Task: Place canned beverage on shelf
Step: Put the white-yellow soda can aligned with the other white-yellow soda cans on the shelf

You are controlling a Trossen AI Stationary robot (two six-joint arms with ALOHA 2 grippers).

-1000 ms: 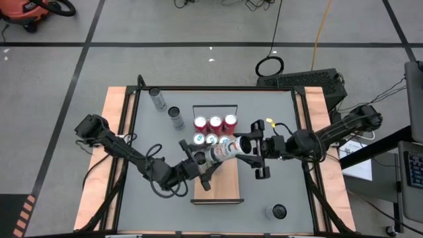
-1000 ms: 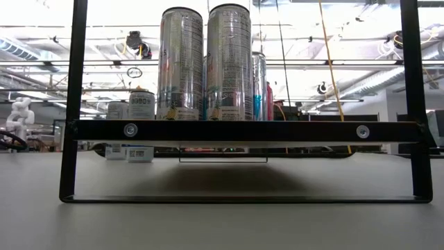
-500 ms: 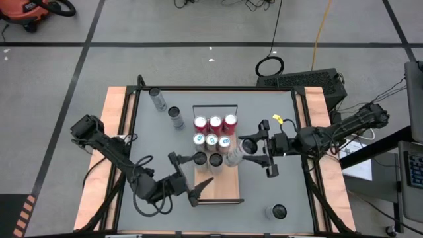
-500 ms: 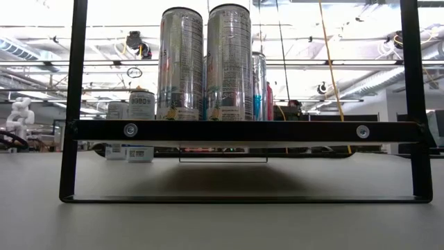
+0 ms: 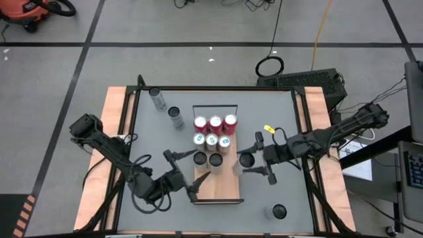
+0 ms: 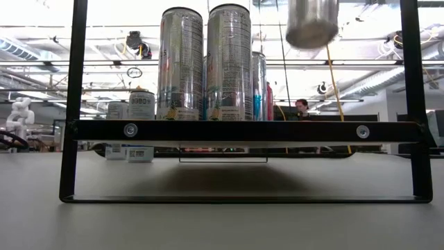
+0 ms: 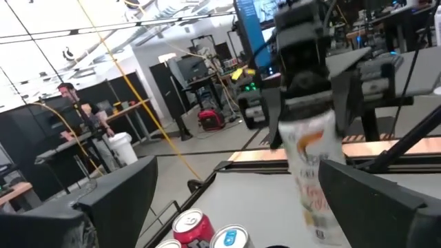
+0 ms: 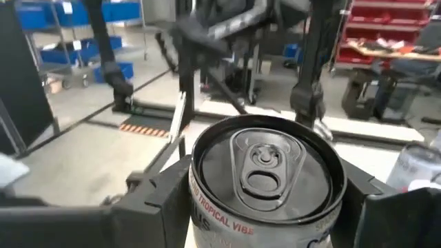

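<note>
A silver-white can (image 5: 242, 162) hangs upright over the right side of the light-wood shelf (image 5: 221, 188); its bottom (image 6: 312, 24) shows high above the shelf board (image 6: 243, 130). My right gripper (image 5: 252, 158) is shut on it, and the left wrist view also shows that can (image 7: 313, 165). Several cans stand on the shelf: red ones (image 5: 215, 123), blue-white ones (image 5: 211, 140) and two dark-topped ones (image 5: 207, 159). My left gripper (image 5: 192, 170) is open and holds nothing, at the shelf's left edge, left of the held can. My right gripper pinches the can between its two fingers (image 8: 155, 200), one on each side of the can's upper part (image 8: 207, 207) just below the lid. The fingers come level from the table's right side. The can hangs upright below them, lifted clear of the shelf.
Two loose cans (image 5: 157, 99) (image 5: 176, 117) stand on the grey table at the far left, and one (image 5: 277, 211) at the near right. A black wire rail (image 5: 215, 108) closes the shelf's far end. Black frame posts (image 6: 73, 97) flank the shelf.
My left gripper has let go of the can, opened wider and drawn back toward the table's near left. My right gripper has turned the can from lying tilted to upright and lowered it over the shelf's right side; its bottom now shows in the low view.
</note>
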